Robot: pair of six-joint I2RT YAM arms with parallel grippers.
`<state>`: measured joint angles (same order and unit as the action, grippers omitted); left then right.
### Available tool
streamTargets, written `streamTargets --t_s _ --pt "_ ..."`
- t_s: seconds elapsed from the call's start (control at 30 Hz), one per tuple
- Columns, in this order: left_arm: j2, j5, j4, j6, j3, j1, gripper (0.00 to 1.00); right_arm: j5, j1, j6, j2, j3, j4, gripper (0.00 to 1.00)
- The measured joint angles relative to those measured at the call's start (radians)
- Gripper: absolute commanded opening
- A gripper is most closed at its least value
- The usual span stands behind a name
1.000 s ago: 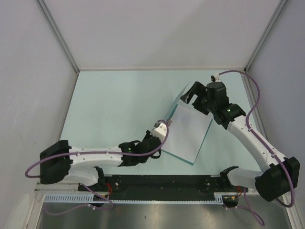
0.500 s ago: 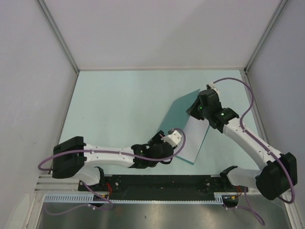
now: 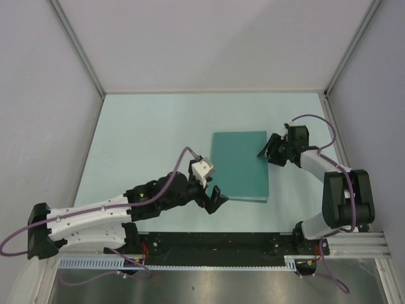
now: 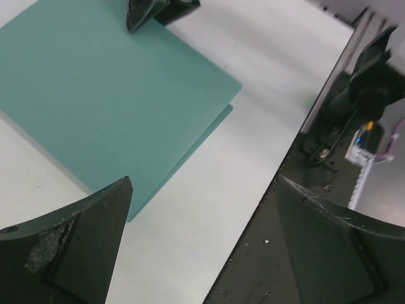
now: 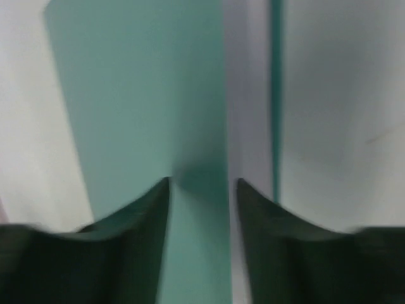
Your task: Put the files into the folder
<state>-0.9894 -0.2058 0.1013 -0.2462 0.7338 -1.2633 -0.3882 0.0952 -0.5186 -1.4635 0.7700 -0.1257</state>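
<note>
The teal folder (image 3: 239,166) lies almost shut on the table, also seen in the left wrist view (image 4: 95,95). The files are hidden but for a thin white strip at the folder's near edge in the top view. In the right wrist view a pale strip (image 5: 248,126) shows beside the cover's edge (image 5: 145,114); whether it is paper I cannot tell. My left gripper (image 3: 212,185) hovers off the folder's near left corner, jaws wide open and empty (image 4: 204,183). My right gripper (image 3: 266,151) sits at the folder's right edge, its jaws (image 5: 202,182) partly apart over the cover's edge, the picture blurred.
The pale mint tabletop (image 3: 145,139) is walled by white panels on three sides. A black base rail (image 3: 215,244) and both arm bases run along the near edge, close behind my left gripper.
The raised cover came down over the white sheet and the folder now lies almost shut. My left gripper opened and drew back toward the near edge. The right gripper followed the cover down to its right edge.
</note>
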Motion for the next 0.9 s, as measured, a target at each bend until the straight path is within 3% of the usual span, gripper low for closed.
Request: streamTargets --t_s 0.1,0.2,0.53,0.7,0.9 --pt "0.057 0.092 0.003 -0.042 0.000 0.091 1.00 0.109 -0.008 0.058 -0.040 0.064 -0.106 0.94" --pt "0.098 0.154 0.018 -0.064 0.008 0.147 0.99 0.252 0.026 0.094 0.002 0.119 -0.209 1.00" --pt "0.107 0.275 0.071 -0.125 0.152 0.294 0.99 0.526 0.207 0.120 0.300 0.194 -0.398 1.00" --pt "0.108 0.296 0.139 -0.149 0.233 0.330 1.00 0.558 0.398 0.111 0.491 0.200 -0.465 1.00" --pt "0.154 0.285 0.190 -0.142 0.392 0.335 1.00 0.564 0.447 0.093 0.836 0.206 -0.462 1.00"
